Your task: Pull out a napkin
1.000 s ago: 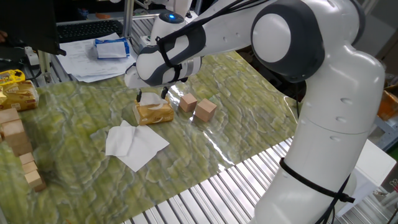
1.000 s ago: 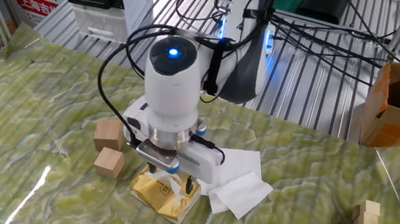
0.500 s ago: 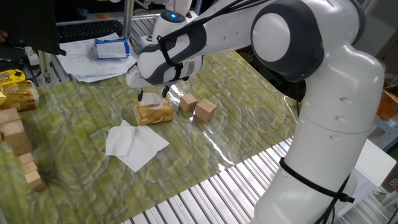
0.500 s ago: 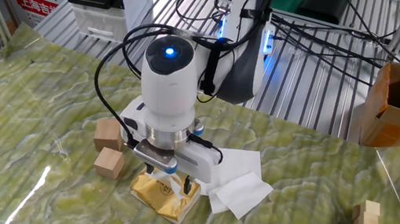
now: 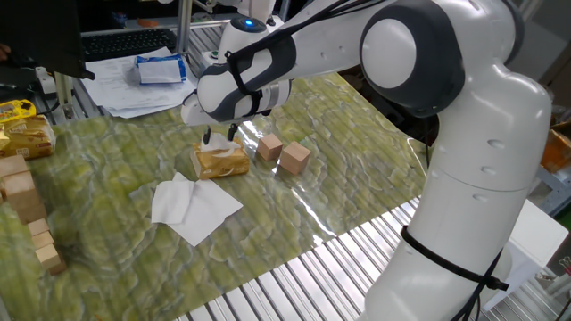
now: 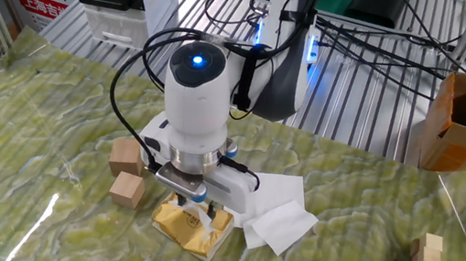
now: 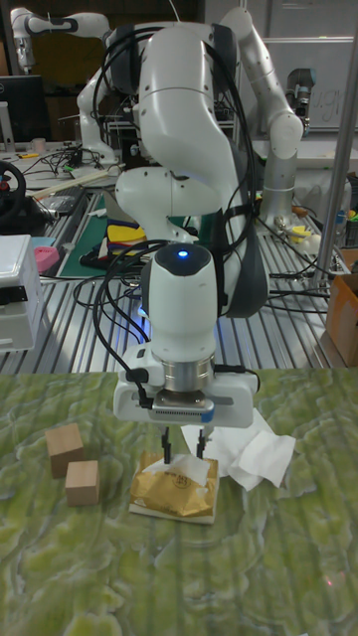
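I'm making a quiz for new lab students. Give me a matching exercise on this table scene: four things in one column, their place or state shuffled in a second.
Things:
1. gripper
2. golden pack
3. wooden cubes
4. loose white tissues

Places or states:
A. spread flat on the green cloth
B. a pair beside the pack
C. lies right under the fingers
D. above the pack, open around a white napkin

Pairs: 1-D, 2-C, 3-B, 4-A

Hanging directly over the golden-yellow pack point(image 7: 177, 489), gripper point(image 7: 184, 444) blocking access from above. Standing just left of the pack in the tall view, two wooden blocks point(image 7: 72, 465) narrowing that side. Lying loose at the right, white napkins point(image 7: 259, 455) touching the pack. Remaining open: the near side.
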`<action>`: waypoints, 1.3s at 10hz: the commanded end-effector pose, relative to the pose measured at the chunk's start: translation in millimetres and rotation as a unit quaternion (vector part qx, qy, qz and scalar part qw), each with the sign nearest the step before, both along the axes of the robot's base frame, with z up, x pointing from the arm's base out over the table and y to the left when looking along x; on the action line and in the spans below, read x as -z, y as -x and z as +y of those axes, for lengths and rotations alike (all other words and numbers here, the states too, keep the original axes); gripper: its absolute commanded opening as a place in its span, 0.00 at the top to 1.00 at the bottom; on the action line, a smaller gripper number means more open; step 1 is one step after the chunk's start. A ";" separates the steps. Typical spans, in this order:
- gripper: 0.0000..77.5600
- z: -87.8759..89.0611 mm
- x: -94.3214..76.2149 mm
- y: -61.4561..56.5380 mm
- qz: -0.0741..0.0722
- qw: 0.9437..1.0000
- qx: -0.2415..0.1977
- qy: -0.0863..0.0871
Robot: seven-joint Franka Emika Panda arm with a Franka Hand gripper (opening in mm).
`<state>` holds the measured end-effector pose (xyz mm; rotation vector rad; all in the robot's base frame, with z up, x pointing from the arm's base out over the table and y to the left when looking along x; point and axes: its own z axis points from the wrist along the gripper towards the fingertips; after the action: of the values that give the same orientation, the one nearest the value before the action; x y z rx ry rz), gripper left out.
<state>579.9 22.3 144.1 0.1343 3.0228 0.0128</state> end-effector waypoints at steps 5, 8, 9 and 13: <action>0.98 -0.3 -1.3 -1.0 -0.002 1.000 0.001 0.000; 0.98 1.7 -18.6 -9.3 0.011 1.000 -0.001 0.001; 0.98 1.9 -20.2 -9.6 0.010 1.000 0.000 0.001; 0.98 3.8 -48.5 -12.8 0.028 1.000 0.001 0.001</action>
<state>584.7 23.8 158.7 0.1369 3.0468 0.0096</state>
